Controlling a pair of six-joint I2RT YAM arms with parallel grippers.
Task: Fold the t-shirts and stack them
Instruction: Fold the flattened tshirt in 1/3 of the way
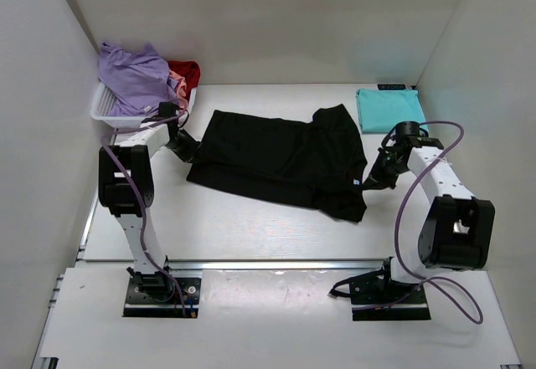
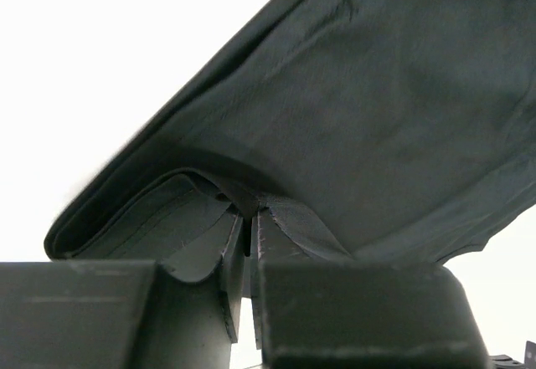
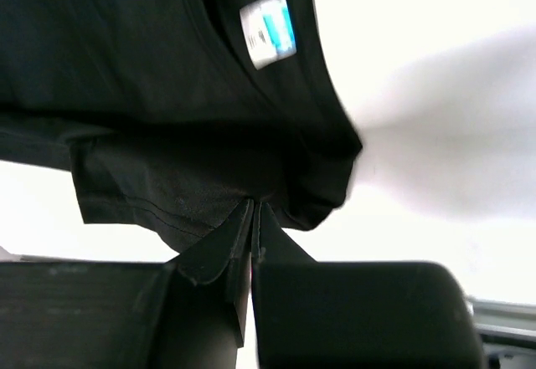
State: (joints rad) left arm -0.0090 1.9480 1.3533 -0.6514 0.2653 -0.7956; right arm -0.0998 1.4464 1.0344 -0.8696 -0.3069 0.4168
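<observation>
A black t-shirt (image 1: 280, 160) lies spread across the middle of the table, folded lengthwise. My left gripper (image 1: 186, 145) is shut on its left edge; in the left wrist view (image 2: 249, 218) the jaws pinch a fold of the black cloth (image 2: 368, 118). My right gripper (image 1: 368, 181) is shut on its right edge; in the right wrist view (image 3: 254, 210) the jaws pinch the black cloth (image 3: 167, 84) near a white and blue label (image 3: 268, 29). A folded teal t-shirt (image 1: 386, 108) lies at the back right. A lavender t-shirt (image 1: 132, 76), a pink one (image 1: 176, 81) and a red one (image 1: 187, 71) are heaped in the basket.
A white lattice basket (image 1: 109, 118) stands at the back left corner against the left wall. White walls close the table on the left, back and right. A metal rail (image 1: 276, 264) runs along the near edge of the table in front of the arm bases.
</observation>
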